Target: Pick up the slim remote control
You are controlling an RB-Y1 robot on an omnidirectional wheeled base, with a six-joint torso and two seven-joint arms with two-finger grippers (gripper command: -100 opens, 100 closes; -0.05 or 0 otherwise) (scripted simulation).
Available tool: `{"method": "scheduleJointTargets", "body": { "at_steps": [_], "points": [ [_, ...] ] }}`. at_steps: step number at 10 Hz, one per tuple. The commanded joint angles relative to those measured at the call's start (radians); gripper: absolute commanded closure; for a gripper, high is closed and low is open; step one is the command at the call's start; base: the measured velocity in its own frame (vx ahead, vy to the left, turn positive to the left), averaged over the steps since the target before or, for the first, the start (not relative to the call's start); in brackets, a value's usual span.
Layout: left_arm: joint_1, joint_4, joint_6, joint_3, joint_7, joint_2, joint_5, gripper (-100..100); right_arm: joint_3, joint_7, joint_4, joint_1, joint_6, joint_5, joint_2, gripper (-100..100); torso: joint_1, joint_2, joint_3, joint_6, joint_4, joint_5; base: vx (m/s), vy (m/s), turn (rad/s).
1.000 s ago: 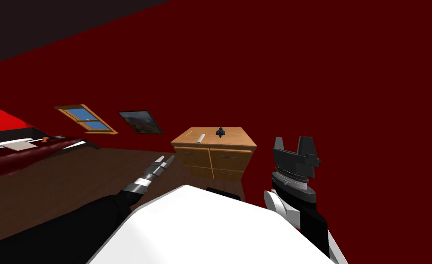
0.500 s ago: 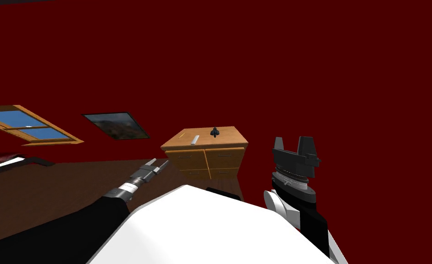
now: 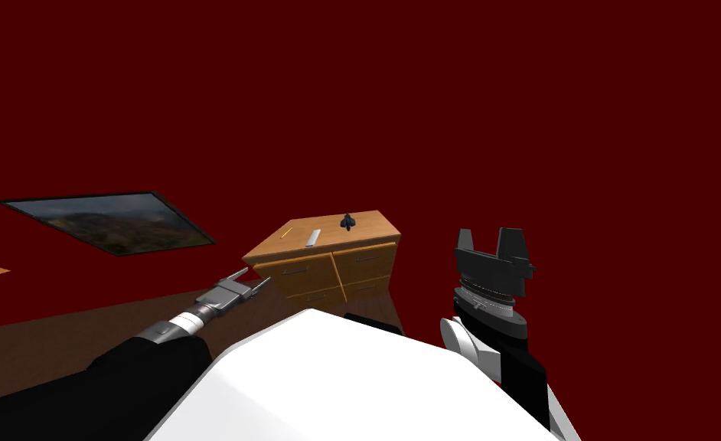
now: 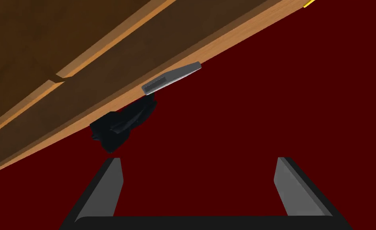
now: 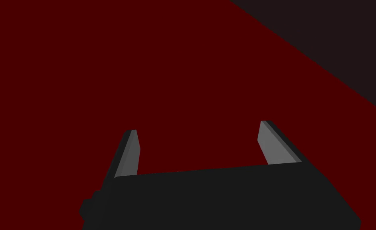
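Observation:
The slim grey remote [image 3: 313, 238] lies on top of a light wooden dresser [image 3: 367, 260] against the dark red wall. A small dark object [image 3: 347, 222] stands behind it on the same top. My left gripper [image 3: 253, 277] is open, low and in front of the dresser's left corner, well short of the remote. In the left wrist view the remote [image 4: 171, 78] pokes over the dresser's top edge [image 4: 103, 100], with the dark object [image 4: 121, 123] beside it, both far beyond the open gripper [image 4: 198, 159]. My right gripper [image 3: 489, 237] is raised at my right side, open and empty [image 5: 197, 127].
A thin yellow stick [image 3: 288, 228] lies at the left of the dresser top. The dresser has several drawers [image 3: 298, 272] on its front. A framed landscape picture [image 3: 114, 220] hangs on the wall to the left. Dark wooden floor [image 3: 60, 344] stretches before the dresser.
My view has swung, so the dresser slid left in the picture and the window and bed left it. My left gripper has dropped a little and rolled, still open.

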Motion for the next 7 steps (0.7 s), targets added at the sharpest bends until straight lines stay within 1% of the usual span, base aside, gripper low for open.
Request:
{"method": "scheduleJointTargets", "body": {
  "at_steps": [1,2,3,4,5,6,7],
  "points": [
    [0.038,0.006,-0.007,0.025,-0.021,0.019,-0.014,-100,0.0,0.0,0.0,0.0,0.0,0.0,0.0,0,0.0,0.0,0.0,0.0,0.0,0.0,-0.005,0.028,-0.215],
    [0.073,0.016,-0.016,0.063,-0.06,0.054,-0.045,-100,0.0,0.0,0.0,0.0,0.0,0.0,0.0,0,0.0,0.0,0.0,-0.001,0.0,0.0,-0.004,0.035,-0.366],
    [0.09,0.016,-0.016,0.063,-0.06,0.054,-0.045,-100,0.0,0.0,0.0,0.0,0.0,0.0,0.0,0,0.001,0.0,0.0,0.0,0.0,0.0,-0.005,0.039,-0.208],
    [0.124,0.027,-0.026,0.099,-0.1,0.089,-0.076,-100,0.0,0.0,0.0,0.0,0.0,0.0,0.0,0,0.001,0.0,0.0,-0.001,0.0,0.0,0.001,0.037,-0.336],
    [0.142,0.027,-0.026,0.099,-0.1,0.089,-0.076,-100,0.0,0.0,0.0,0.0,0.0,0.0,0.0,0,0.001,-0.001,0.0,0.0,0.0,0.0,0.001,0.038,-0.231],
    [0.179,0.038,-0.038,0.134,-0.14,0.124,-0.106,-100,0.0,0.0,0.0,0.0,0.0,0.0,0.0,0,0.001,-0.001,0.0,-0.001,0.0,0.0,0.001,0.04,-0.285],
    [0.194,0.038,-0.038,0.134,-0.14,0.124,-0.106,-100,0.0,0.0,0.0,0.0,0.0,0.0,0.0,0,0.001,-0.001,-0.001,-0.001,0.0,0.0,-0.002,0.039,-0.258]
  ]
}}
